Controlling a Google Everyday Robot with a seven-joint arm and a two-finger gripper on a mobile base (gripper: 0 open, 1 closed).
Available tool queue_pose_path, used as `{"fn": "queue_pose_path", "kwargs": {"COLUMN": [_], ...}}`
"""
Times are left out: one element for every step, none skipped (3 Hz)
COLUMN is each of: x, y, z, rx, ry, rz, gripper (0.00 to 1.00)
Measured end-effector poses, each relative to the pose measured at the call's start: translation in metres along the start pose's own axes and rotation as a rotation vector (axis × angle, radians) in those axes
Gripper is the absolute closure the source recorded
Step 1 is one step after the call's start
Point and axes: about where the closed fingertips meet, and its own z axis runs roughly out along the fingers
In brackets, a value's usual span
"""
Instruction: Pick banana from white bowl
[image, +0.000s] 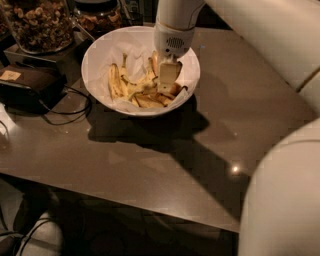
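Banana lies low in the white bowl, just under the gripper, which reaches down among the fruit; whether it is open or closed cannot be told. Bowl sits on the bench.

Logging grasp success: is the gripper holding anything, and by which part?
Cannot be told: the gripper is down in the white bowl among the bananas.
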Motion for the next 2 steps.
{"fn": "queue_pose_path", "kwargs": {"x": [0.001,0.003], "y": [0.011,0.018], "z": [-0.031,-0.049], "rx": [0.066,0.099], "ry": [-0.066,-0.101], "rz": [0.017,0.026], "gripper": [1.00,1.00]}}
